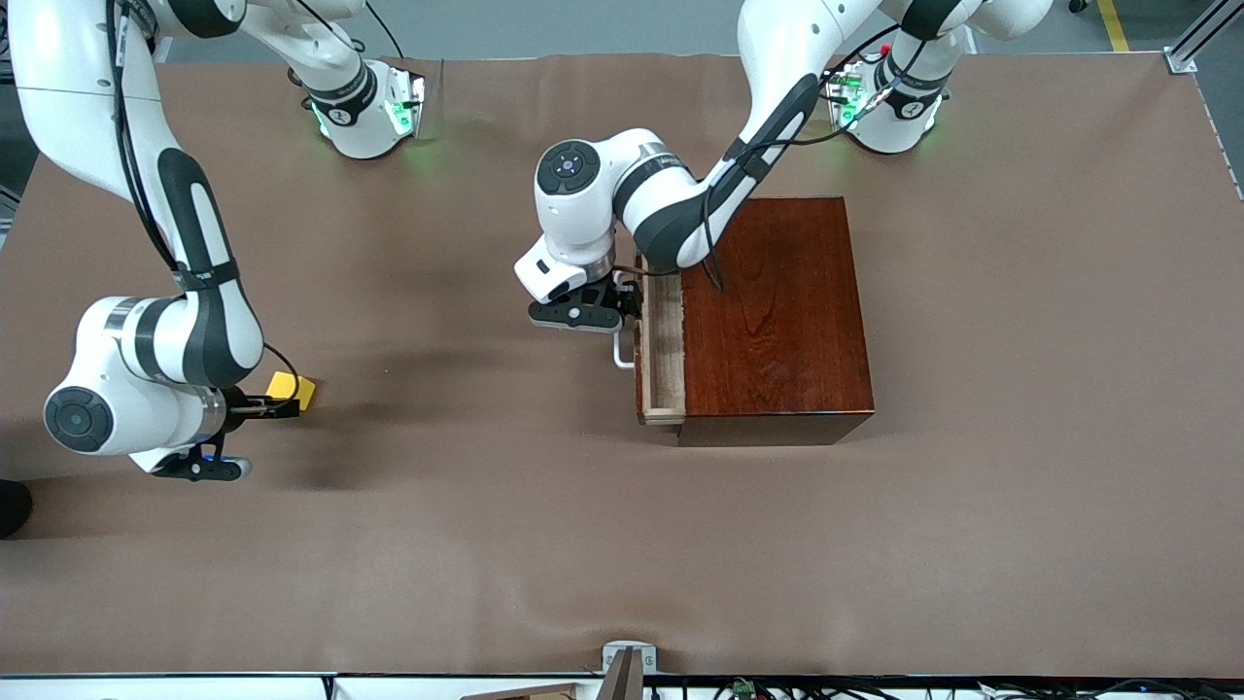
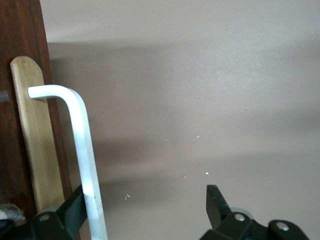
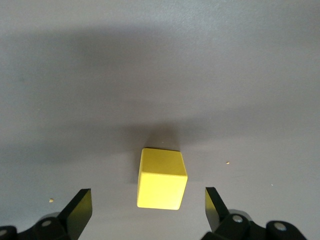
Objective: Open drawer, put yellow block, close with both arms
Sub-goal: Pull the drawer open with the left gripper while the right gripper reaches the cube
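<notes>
Showing no readable writing — drawer point(image 1: 663, 352) ajar

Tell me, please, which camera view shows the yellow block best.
The right wrist view: the yellow block sits whole on the table between the open fingers of the right gripper, touching neither. The front view shows it small, partly covered by that gripper. The left wrist view shows only the drawer's handle.

One yellow block point(image 1: 293, 388), one drawer point(image 1: 662, 355), two pincers.
</notes>
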`<state>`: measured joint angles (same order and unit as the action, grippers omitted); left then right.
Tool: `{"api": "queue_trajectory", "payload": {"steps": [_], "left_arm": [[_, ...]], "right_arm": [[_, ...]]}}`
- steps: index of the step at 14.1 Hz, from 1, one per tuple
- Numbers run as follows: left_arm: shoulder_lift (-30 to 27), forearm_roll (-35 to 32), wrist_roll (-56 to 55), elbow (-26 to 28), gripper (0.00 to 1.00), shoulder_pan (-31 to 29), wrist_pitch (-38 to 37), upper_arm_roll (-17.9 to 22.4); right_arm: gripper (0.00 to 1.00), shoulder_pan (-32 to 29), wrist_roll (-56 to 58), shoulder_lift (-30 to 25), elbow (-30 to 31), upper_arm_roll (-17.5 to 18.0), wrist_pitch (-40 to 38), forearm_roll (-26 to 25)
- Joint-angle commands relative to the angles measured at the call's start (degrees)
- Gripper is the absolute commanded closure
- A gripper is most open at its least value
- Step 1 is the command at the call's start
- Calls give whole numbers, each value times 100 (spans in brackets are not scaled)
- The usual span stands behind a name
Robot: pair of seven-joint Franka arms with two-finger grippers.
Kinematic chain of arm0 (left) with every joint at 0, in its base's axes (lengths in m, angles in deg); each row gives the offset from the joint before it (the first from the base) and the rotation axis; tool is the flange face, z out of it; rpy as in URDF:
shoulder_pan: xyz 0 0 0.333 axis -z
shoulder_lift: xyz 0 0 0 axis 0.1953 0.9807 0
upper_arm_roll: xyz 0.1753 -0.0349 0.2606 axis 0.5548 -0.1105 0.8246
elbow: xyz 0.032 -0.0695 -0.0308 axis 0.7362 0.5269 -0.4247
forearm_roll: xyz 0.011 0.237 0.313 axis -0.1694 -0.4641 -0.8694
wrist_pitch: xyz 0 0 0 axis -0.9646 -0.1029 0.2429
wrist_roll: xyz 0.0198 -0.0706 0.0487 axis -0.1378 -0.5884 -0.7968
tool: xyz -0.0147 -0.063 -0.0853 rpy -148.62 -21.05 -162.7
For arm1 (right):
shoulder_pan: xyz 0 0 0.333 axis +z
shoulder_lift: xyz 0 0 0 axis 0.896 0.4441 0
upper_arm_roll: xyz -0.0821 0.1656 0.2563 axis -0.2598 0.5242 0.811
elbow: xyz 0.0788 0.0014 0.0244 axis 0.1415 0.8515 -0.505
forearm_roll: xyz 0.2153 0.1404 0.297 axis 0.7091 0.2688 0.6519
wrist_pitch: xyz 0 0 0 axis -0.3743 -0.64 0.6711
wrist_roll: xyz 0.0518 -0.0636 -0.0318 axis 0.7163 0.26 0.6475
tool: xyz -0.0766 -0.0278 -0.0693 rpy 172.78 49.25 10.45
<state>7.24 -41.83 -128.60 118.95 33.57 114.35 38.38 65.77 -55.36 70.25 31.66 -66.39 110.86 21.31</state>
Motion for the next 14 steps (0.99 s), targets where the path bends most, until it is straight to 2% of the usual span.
{"api": "queue_trajectory", "payload": {"steps": [1,3,5,10,14], "left_arm": [[243,111,-146,-287,0,43,253,-45],[287,189,-163,-402,0,69,270,-45],[313,199,-268,-490,0,104,297,-45],[313,207,-277,-508,0,201,481,-45],[375,207,-277,-516,0,315,622,-45]], "right_arm": [[0,-222,-79,54,36,21,171,119],[0,-223,-79,-7,282,12,487,382],[0,-161,-245,-104,475,12,628,392],[0,-135,-396,-614,1907,21,2288,401],[0,-108,-439,-798,2356,21,2474,401]]}}
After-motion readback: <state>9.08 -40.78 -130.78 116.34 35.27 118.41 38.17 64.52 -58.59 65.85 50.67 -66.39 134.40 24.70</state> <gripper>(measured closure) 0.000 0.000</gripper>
